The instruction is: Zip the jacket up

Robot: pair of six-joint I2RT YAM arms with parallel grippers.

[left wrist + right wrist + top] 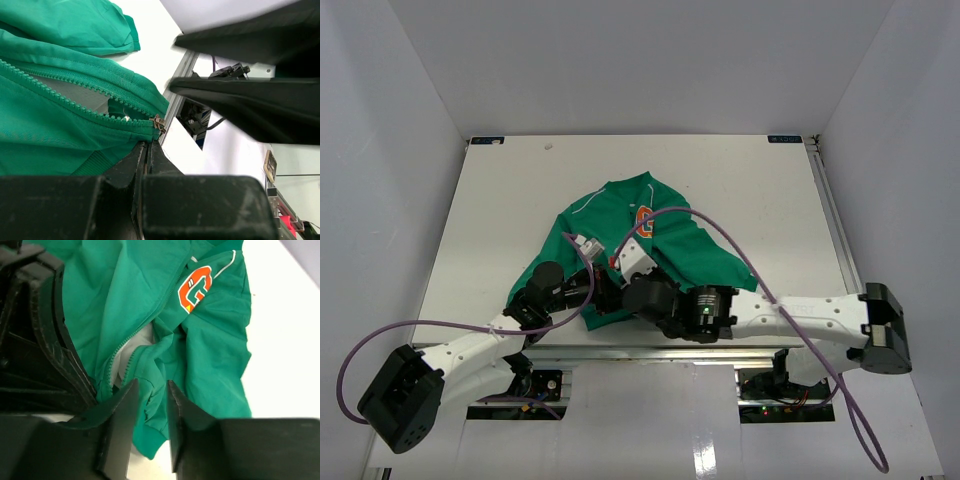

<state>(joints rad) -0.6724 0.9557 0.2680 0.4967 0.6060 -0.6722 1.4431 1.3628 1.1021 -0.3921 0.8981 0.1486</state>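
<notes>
The green jacket [692, 252] lies crumpled on the table, its orange emblem [195, 287] facing up. The zipper is undone along most of its length, with pale lining [135, 346] showing between the two rows of teeth. The slider [159, 123] sits at the bottom end, at the hem near the table's front edge. My left gripper [147, 146] is shut on the hem just below that slider. My right gripper [152, 386] is open right beside the left one, its fingers in the air clear of the jacket with nothing between them.
The table's front edge with its metal rail [176, 95] runs right by the zipper's bottom end. A purple cable [740, 255] loops over the jacket's right side. White walls enclose the table [500, 230] on three sides.
</notes>
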